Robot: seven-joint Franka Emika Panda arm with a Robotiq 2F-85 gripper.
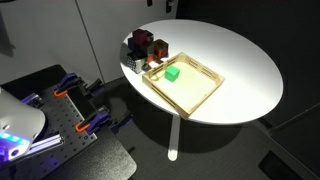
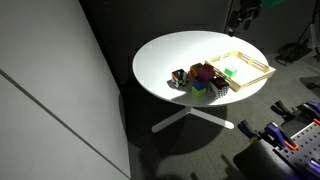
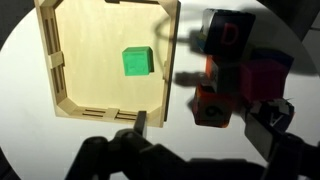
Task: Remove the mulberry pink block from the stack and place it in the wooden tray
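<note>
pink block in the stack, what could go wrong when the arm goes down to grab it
1. The mulberry pink block sits tight among the other cubes of the stack, so the open pincer could push or topple its neighbours while closing.
2. The stack stands close beside the wooden tray, so the pincer might catch the tray's rim.
3. A green cube already lies in the tray, and the pink block could land on it.

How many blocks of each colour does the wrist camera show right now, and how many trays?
Wooden tray: 1
Green block: 1, inside it
Mulberry pink block: 1, in the stack
Orange block: 1
Total: 4, plus several dark blocks in the stack; the stack may hide more.
</note>
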